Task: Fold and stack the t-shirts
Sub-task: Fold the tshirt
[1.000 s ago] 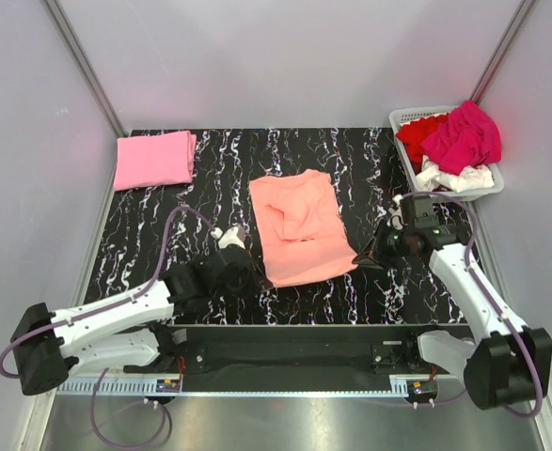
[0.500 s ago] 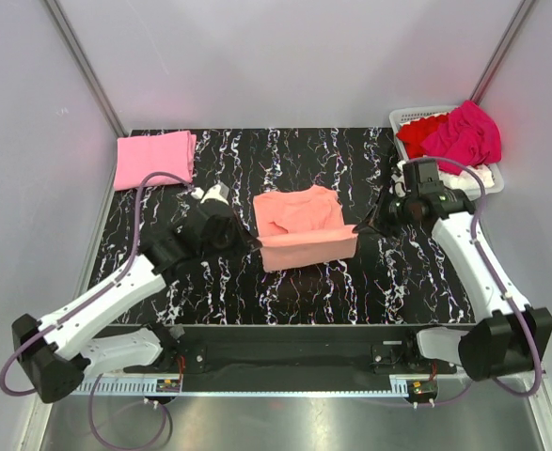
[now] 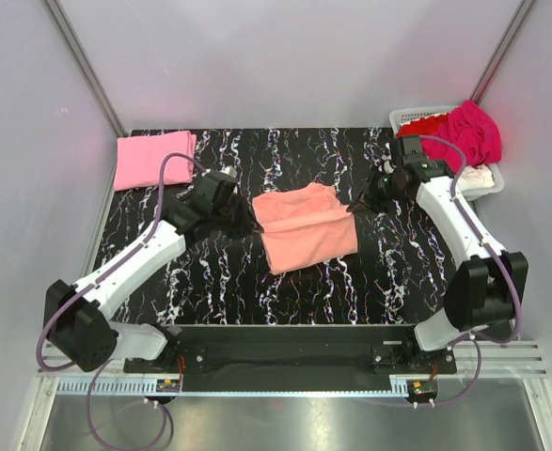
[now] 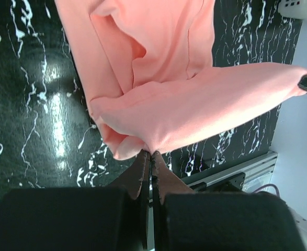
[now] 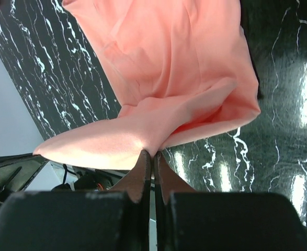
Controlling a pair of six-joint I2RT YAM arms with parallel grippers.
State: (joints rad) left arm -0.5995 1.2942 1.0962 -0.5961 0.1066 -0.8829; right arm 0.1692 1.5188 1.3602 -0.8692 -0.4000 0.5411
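Note:
The salmon-orange t-shirt (image 3: 306,228) lies mid-table, its near hem lifted and doubled back over its far part. My left gripper (image 3: 254,225) is shut on the hem's left corner (image 4: 149,149). My right gripper (image 3: 353,209) is shut on the hem's right corner (image 5: 154,150). The hem hangs stretched between them above the table. A folded light pink t-shirt (image 3: 153,158) lies at the far left. Magenta (image 3: 465,134), red (image 3: 417,131) and white (image 3: 478,176) shirts sit in the basket.
The white slatted basket (image 3: 410,116) stands at the far right corner, just behind my right arm. The black marbled table (image 3: 210,282) is ringed by grey walls. A metal rail runs along the near edge.
Both grippers have carried the salmon shirt's near hem away from the table's near edge toward the far side, folding the shirt over itself. Both arms are stretched further out.

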